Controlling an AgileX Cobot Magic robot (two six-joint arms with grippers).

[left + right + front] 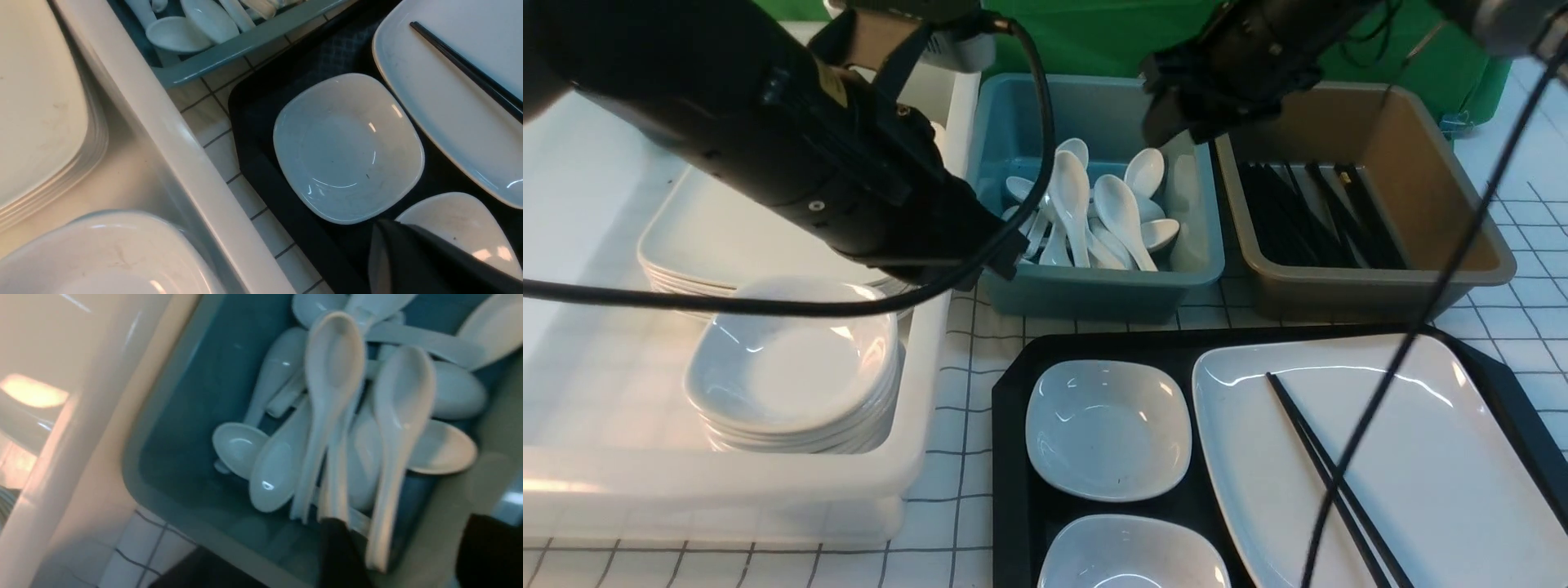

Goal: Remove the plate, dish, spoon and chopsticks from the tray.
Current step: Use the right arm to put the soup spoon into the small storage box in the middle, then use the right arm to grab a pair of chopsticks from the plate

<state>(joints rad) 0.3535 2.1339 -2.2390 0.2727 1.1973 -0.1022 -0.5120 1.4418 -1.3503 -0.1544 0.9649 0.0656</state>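
Done: short white ceramic soup spoon (400,416) off the tray, lying in teal plastic bin (1094,290) among others, beneath right jaws, which stand parted and empty.

Outstanding: large white rectangular plate (1413,490), thin black chopsticks (1327,474) across it, two small white rounded-square dishes (1107,429) — all on black plastic tray (1013,425).

Left jaws closed, holding nothing.

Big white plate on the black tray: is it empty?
No, a pair of black chopsticks lies slantwise across the plate, which sits on the tray.
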